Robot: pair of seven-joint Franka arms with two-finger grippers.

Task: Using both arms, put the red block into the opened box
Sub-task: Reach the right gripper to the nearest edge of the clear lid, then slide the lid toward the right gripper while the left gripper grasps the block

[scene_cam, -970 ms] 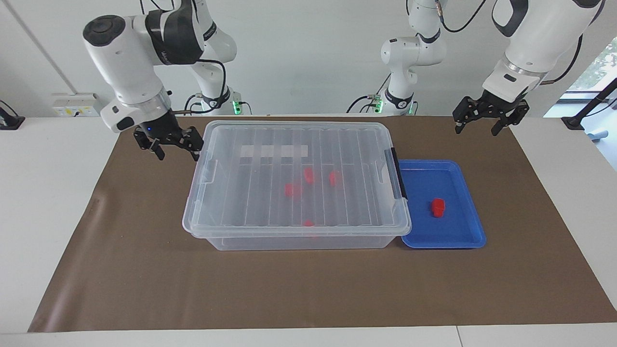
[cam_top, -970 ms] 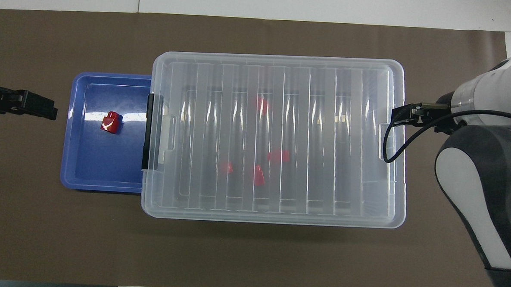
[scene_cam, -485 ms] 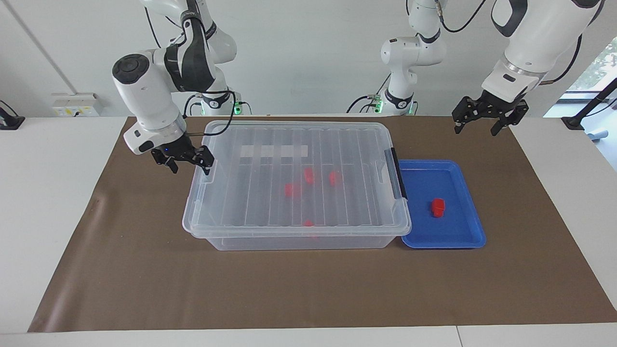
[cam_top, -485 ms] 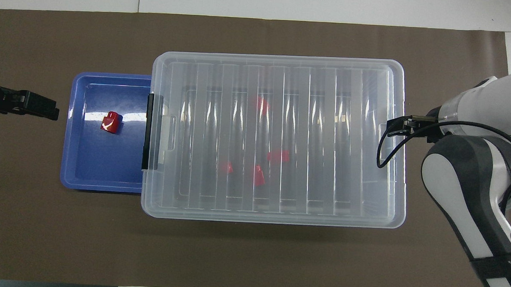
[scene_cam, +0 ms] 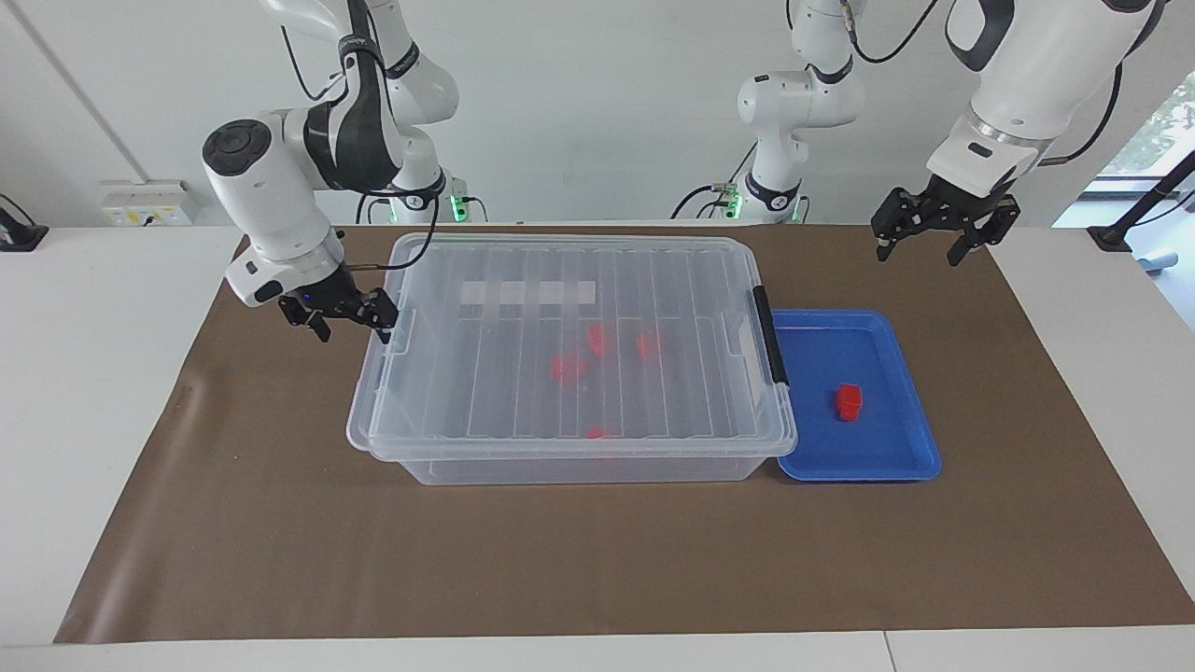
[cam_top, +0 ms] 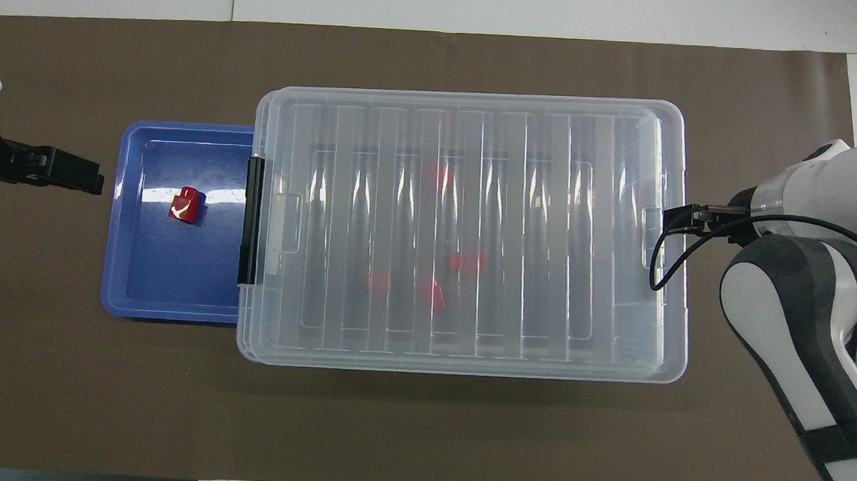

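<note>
Right gripper [scene_cam: 343, 315] spread at the lid [scene_cam: 569, 345] edge, lid shifted slightly on the box [scene_cam: 560, 467]. Could slip off with no firm pinch. Left gripper [scene_cam: 934, 229] spread, waiting above the mat. Red block [scene_cam: 848, 401] in the tray [scene_cam: 896, 462].

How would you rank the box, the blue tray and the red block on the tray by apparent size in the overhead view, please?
1. Box
2. Blue tray
3. Red block

High facing camera opposite the robots, steep overhead camera above them (half-turned), both on the box [scene_cam: 569, 355].
</note>
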